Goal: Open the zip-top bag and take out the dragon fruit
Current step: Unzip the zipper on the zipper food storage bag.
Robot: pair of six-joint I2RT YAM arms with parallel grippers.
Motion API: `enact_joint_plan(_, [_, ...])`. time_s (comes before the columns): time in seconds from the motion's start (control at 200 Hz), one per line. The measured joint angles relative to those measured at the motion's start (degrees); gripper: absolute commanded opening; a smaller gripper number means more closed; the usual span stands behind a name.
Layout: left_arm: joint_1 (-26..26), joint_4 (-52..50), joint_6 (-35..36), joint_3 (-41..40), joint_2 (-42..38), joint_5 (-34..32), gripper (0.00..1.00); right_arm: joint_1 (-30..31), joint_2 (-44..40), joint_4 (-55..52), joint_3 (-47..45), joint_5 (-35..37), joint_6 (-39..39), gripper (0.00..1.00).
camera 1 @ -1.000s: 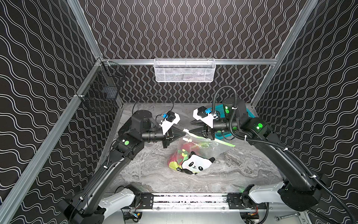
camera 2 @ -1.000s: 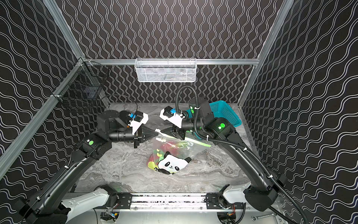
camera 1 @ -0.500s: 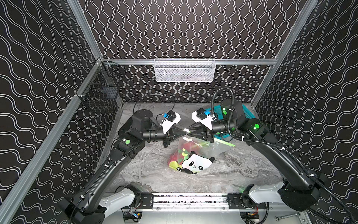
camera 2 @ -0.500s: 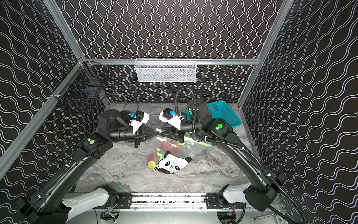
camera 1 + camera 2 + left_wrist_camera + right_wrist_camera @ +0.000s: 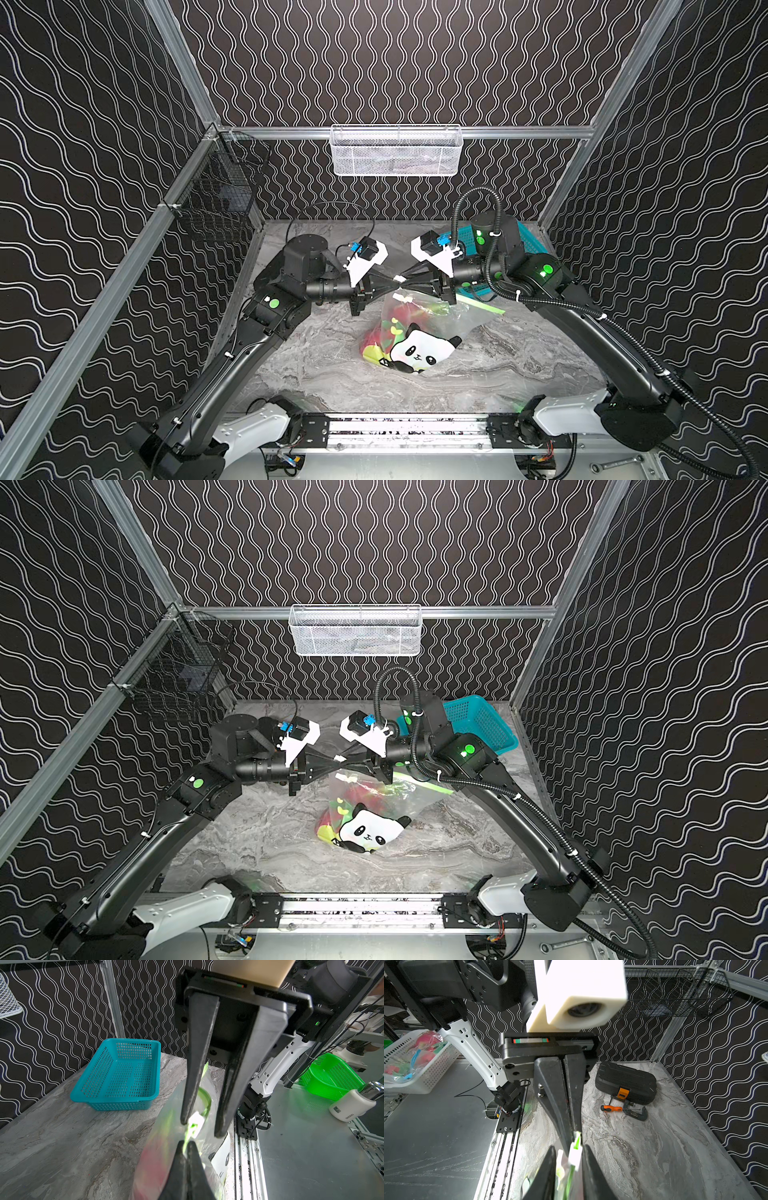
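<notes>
While the zip-top bag (image 5: 420,332) hangs by its top edge with its panda-printed bottom clear of the marble table (image 5: 316,374), the left gripper (image 5: 393,286) meets the right gripper (image 5: 406,283) tip to tip just above it. The left jaws are pressed together, pinching the lime-green zip strip (image 5: 577,1139). The right jaws stand slightly apart, with the bag's white tab (image 5: 575,1157) between them. The dragon fruit (image 5: 401,312) shows as red shapes inside the bag. A teal basket (image 5: 482,725) sits behind the right arm, at the table's far corner.
</notes>
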Motion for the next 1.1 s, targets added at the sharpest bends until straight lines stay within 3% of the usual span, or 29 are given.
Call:
enact_joint_plan(0.195, [0.0,-0.3,0.0,0.1,-0.2,-0.2,0.00,0.0,0.6,0.1,0.0,-0.2,-0.1,0.08])
enact_joint_plan(0.375, [0.0,0.1,-0.3,-0.1,-0.1,-0.3,0.00,0.0,0.6,-0.1,0.0,-0.3,-0.5,0.05])
enact_joint_plan(0.515, [0.0,1.0,-1.2,0.2,0.8,0.3,0.15,0.0,0.6,-0.5,0.1,-0.2,-1.0,0.04])
enact_joint_plan(0.57, [0.0,1.4,-1.7,0.2,0.7,0.4,0.16,0.0,0.6,-0.5,0.4,-0.3,-1.2,0.05])
enact_joint_plan(0.776, [0.0,2.1,-1.7,0.3,1.0,2.4,0.14,0.0,0.6,-1.0,1.1,-0.7,-1.3,0.04])
enact_joint_plan(0.921, [-0.2,2.4,-1.6,0.3,1.3,3.7,0.00,0.0,0.6,-1.2,1.1,-0.9,-1.3,0.04])
enact_joint_plan(1.096, [-0.5,3.1,-1.6,0.3,1.9,4.3,0.00,-0.1,0.3,-2.0,1.1,-0.8,-1.3,0.04])
